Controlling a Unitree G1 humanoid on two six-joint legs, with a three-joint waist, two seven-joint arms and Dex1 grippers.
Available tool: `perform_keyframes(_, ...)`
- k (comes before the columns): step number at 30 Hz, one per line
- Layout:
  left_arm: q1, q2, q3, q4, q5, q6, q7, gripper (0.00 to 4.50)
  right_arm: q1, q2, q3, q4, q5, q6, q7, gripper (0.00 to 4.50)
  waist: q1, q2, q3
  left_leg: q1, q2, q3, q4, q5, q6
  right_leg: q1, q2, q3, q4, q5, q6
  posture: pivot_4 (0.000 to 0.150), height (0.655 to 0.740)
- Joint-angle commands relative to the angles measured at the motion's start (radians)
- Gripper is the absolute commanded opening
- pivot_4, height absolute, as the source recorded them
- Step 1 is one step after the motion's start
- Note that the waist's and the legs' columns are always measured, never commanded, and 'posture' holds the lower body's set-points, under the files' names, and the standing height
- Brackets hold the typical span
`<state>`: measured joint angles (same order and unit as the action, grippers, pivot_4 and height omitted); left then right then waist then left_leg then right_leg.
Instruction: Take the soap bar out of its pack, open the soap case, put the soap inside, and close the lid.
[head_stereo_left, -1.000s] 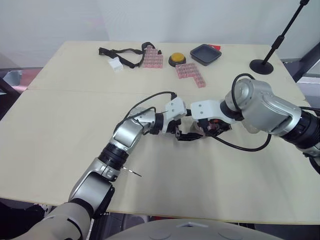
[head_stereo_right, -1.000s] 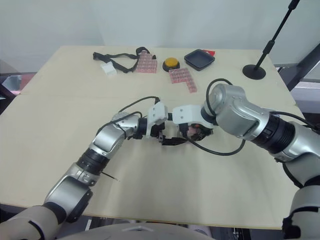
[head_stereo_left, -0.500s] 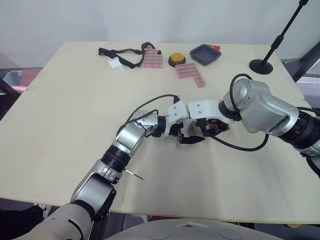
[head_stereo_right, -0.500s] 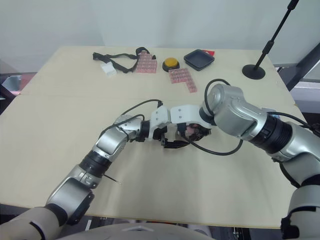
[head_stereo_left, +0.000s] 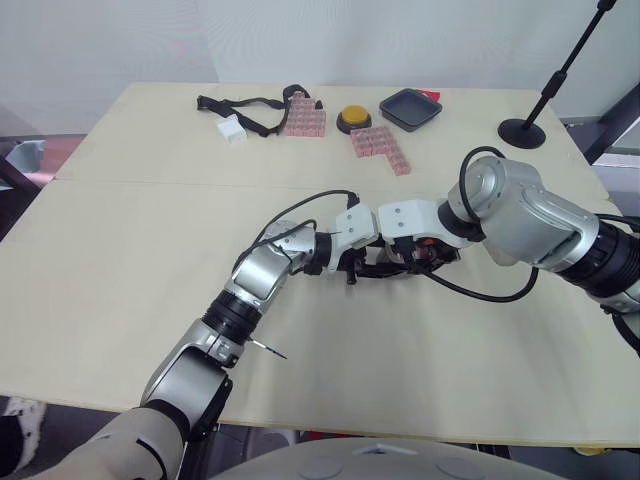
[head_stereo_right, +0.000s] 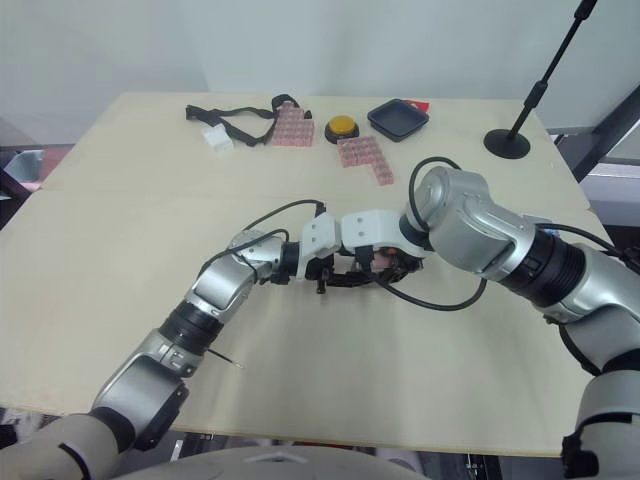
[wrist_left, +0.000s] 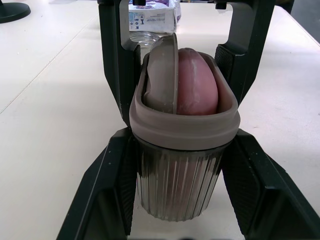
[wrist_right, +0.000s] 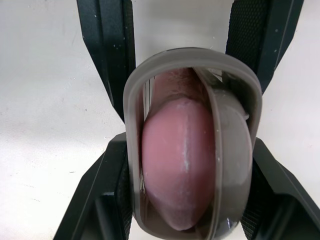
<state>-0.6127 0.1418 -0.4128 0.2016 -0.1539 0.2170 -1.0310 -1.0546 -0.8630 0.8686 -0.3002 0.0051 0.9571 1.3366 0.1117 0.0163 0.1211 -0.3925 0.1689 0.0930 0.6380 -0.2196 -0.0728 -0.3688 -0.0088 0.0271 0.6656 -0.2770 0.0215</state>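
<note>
Pink soap bar (wrist_right: 172, 165) is found already inside the soap case (wrist_left: 181, 187), which is sat mid-table (head_stereo_left: 140, 260), directly between the two hands. The case is taken from opposite ends. The left hand (head_stereo_left: 358, 266) is closed on it, fingers against the ribbed wall. The right hand (head_stereo_left: 405, 258) is closed on it likewise, fingers flanking the grey rim. Neither is wide; both are narrowed to the case's short width. The long axis of case and soap is laid in line with both hands, so each pair of fingers is set across the short axis.

Key relation: the lid (wrist_left: 162, 75) is not seated. It is stood on edge in the mouth beside the soap, run along the same long axis, with its lower long edge tucked inside the rim.

Closing is judged to be the step in hand; unpacking and insertion are judged done. The lid is to be tipped flat across the short axis, over the soap, then pressed onto the rim. With both hands taken up on the walls, one is judged to need freeing. Both are equally near, so no arm is favoured by distance. Whether the lid is hinged cannot be told. A white labelled soap pack (wrist_left: 152, 17) is seen on the table beyond the case.
</note>
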Motion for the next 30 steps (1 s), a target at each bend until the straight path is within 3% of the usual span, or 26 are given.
perform_keyframes(1, -0.003, -0.011, 0.019, 0.002, -0.006, -0.021, 0.013, 1.93, -0.004, 0.004, -0.041, -0.027, -0.020, -0.004, -0.005, 2.11, 0.000, 0.000, 0.000, 0.000, 0.000, 0.000, 0.000, 0.000, 0.000, 0.000, 0.000, 0.000, 0.000, 0.000, 0.000, 0.150, 0.7400)
perform_keyframes(6, 0.002, -0.009, 0.016, 0.016, 0.003, -0.044, 0.014, 1.93, 0.003, 0.010, -0.048, -0.026, -0.016, 0.002, -0.003, 2.11, 0.000, 0.000, 0.000, 0.000, 0.000, 0.000, 0.000, 0.000, 0.000, 0.000, 0.000, 0.000, 0.000, 0.000, 0.000, 0.150, 0.7400)
perform_keyframes(8, 0.006, -0.005, 0.020, 0.022, 0.004, -0.058, 0.014, 1.93, 0.018, 0.019, -0.068, -0.028, -0.002, 0.012, -0.011, 3.07, 0.000, 0.000, 0.000, 0.000, 0.000, 0.000, 0.000, 0.000, 0.000, 0.000, 0.000, 0.000, 0.000, 0.000, 0.000, 0.150, 0.7400)
perform_keyframes(10, 0.012, 0.006, 0.033, 0.025, -0.004, -0.075, 0.003, 1.93, 0.044, 0.005, -0.094, -0.037, 0.017, 0.012, -0.002, 3.50, 0.000, 0.000, 0.000, 0.000, 0.000, 0.000, 0.000, 0.000, 0.000, 0.000, 0.000, 0.000, 0.001, 0.000, 0.000, 0.150, 0.7400)
perform_keyframes(12, 0.018, 0.018, 0.045, 0.026, -0.017, -0.090, -0.013, 1.93, 0.077, -0.004, -0.136, -0.044, 0.046, 0.023, 0.002, 4.40, 0.002, 0.000, 0.000, 0.000, 0.000, 0.000, 0.000, 0.000, 0.000, 0.000, 0.000, 0.000, 0.001, 0.000, 0.000, 0.150, 0.7400)
perform_keyframes(16, 0.042, 0.055, 0.064, 0.015, -0.051, -0.129, -0.069, 1.93, 0.185, -0.040, -0.274, -0.059, 0.126, 0.030, -0.008, 4.40, 0.005, 0.000, 0.000, 0.000, 0.000, 0.000, 0.001, 0.000, 0.000, 0.000, 0.000, 0.001, 0.001, 0.000, 0.000, 0.150, 0.7400)
perform_keyframes(20, 0.091, 0.096, 0.094, -0.020, -0.099, -0.176, -0.134, 1.93, 0.390, -0.021, -0.549, -0.051, 0.266, 0.004, -0.061, 4.40, 0.010, 0.000, 0.000, 0.000, 0.000, 0.001, 0.001, 0.000, 0.000, -0.001, 0.000, 0.001, 0.000, 0.000, 0.000, 0.150, 0.7400)
perform_keyframes(24, 0.157, 0.127, 0.137, -0.058, -0.152, -0.213, -0.175, 1.93, 0.691, 0.012, -0.841, -0.021, 0.334, -0.254, -0.107, 4.40, 0.027, 0.000, 0.000, -0.001, 0.000, 0.002, 0.001, -0.001, 0.001, -0.002, -0.001, 0.002, 0.000, 0.000, 0.000, 0.150, 0.7400)
perform_keyframes(30, 0.233, 0.154, 0.172, -0.088, -0.197, -0.244, -0.212, 1.93, 1.056, 0.205, -1.162, 0.015, 0.451, -0.589, -0.144, 4.40, 0.022, 0.001, -0.001, -0.003, -0.001, 0.003, 0.002, -0.002, 0.002, -0.004, -0.002, 0.001, 0.000, 0.000, 0.000, 0.150, 0.7400)
